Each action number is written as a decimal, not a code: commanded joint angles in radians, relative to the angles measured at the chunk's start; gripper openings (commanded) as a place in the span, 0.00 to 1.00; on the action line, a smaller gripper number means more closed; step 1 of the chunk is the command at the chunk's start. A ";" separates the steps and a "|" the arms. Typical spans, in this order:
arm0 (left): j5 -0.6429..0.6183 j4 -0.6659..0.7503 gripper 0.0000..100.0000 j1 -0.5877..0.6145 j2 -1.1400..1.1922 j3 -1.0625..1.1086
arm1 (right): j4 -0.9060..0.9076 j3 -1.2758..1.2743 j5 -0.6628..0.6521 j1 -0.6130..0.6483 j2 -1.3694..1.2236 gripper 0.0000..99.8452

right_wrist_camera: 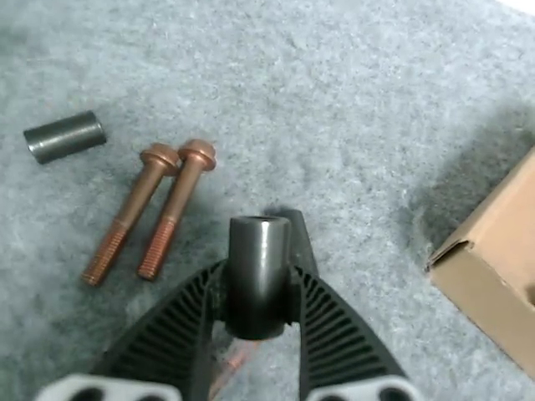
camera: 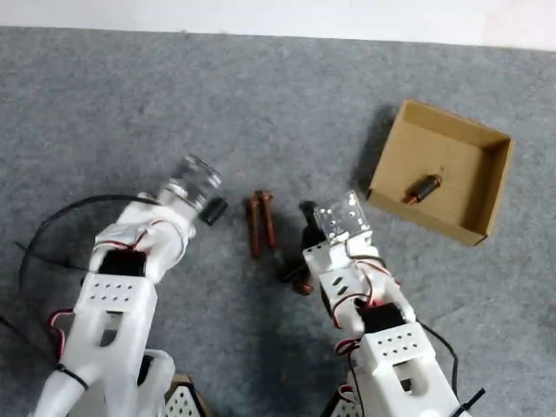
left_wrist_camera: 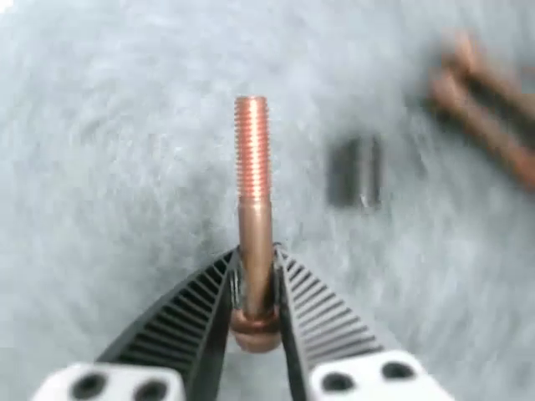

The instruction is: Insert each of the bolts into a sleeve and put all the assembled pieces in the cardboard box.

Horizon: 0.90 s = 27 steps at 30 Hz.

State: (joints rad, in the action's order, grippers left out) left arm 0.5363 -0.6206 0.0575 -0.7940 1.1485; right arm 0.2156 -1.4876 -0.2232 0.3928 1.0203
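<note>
Copper bolt (left_wrist_camera: 253,184); nearby, perhaps a sleeve (left_wrist_camera: 355,171)

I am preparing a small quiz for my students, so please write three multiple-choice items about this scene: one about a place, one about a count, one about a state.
1. Where does the assembled piece lie?
A) in the cardboard box
B) on the grey mat
C) in a gripper

2. How many loose bolts lie side by side?
A) one
B) two
C) four

3. What does the left gripper hold?
A) nothing
B) a sleeve
C) a bolt

Answers:
1 A: the high view shows the piece resting on the floor of the box.
2 B: the right wrist view shows two copper bolts next to each other.
3 C: the left wrist view shows a copper bolt clamped near its head, with the threaded end pointing away.
</note>
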 commanded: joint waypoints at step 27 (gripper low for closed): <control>0.451 -0.898 0.20 0.189 1.141 -1.417 | -0.005 0.008 -0.008 -0.008 0.028 0.00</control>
State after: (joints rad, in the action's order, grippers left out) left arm 1.1362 -1.4952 0.2325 0.3383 -0.1542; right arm 0.2156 -1.4876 -0.2232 0.3928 1.0203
